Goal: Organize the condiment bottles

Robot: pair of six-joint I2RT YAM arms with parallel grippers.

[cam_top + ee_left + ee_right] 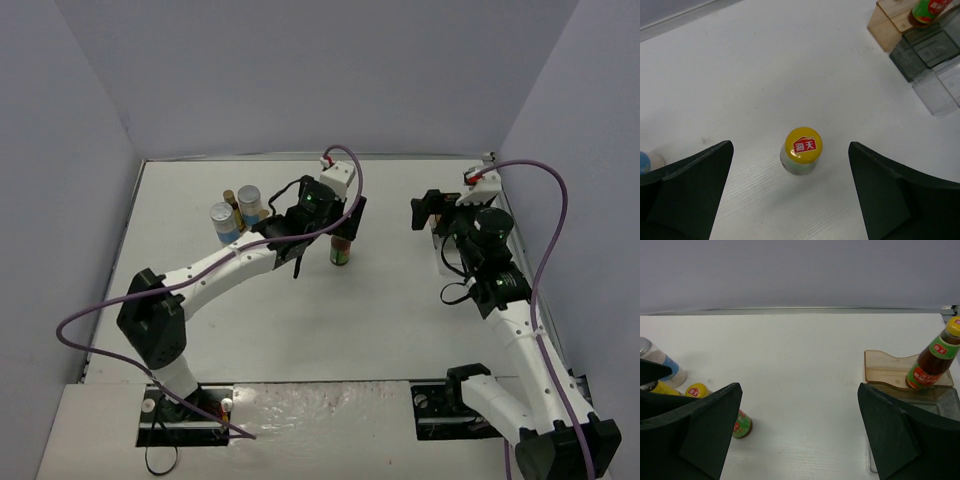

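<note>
The left pincer (pixel 791 150) gapes wide and holds nothing, its fingers either side of a small bottle (pixel 803 145) standing free on the white surface (pixel 765 75); the bottle has a yellow cap with a red logo and a greenish body. Its long axis is vertical, cap pointing straight up. The right pincer (pixel 797 390) is equally open and empty, near a tan holder (pixel 885 371) where another bottle (pixel 934 362) leans, cap up-right.

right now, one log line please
left end effector open above yellow-capped sauce bottle | right end effector open | clear plastic tray holds one brown bottle
</note>
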